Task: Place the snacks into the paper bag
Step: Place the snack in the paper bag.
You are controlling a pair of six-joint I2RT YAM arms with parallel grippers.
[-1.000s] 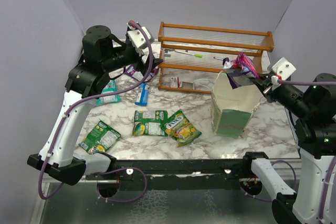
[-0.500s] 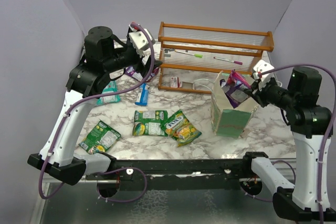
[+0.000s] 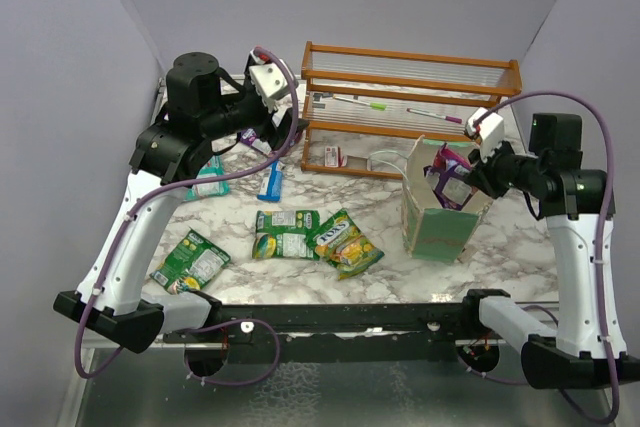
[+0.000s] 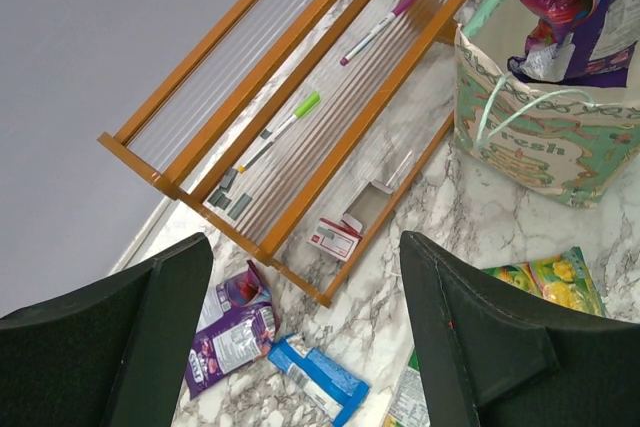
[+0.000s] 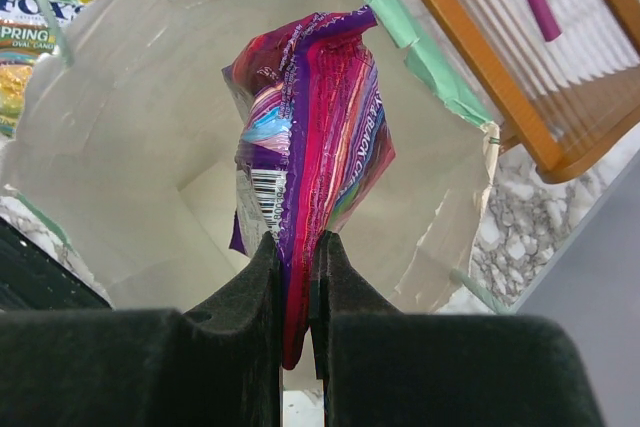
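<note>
Purple packet [image 5: 310, 117] held in the mouth of the paper bag [image 3: 437, 232].
The right arm reaches in from the right, the right tool [image 5: 297, 247] clamped on the packet's edge. The left tool [image 4: 305, 277] hangs raised, jaws spread wide, above a blue bar wrapper [image 4: 320, 375]; green-and-yellow packets [image 3: 285, 234] lie on the worktop [image 3: 520, 247] before a wooden rack [image 3: 410, 55].

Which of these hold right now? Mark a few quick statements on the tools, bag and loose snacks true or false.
1. The right tool is shut on a purple packet at the paper bag's open mouth. True.
2. The left tool grips a snack. False: it is open and empty.
3. The blue bar wrapper lies on the table near the wooden rack. True.
4. The paper bag lies on its side. False: it stands upright.
</note>
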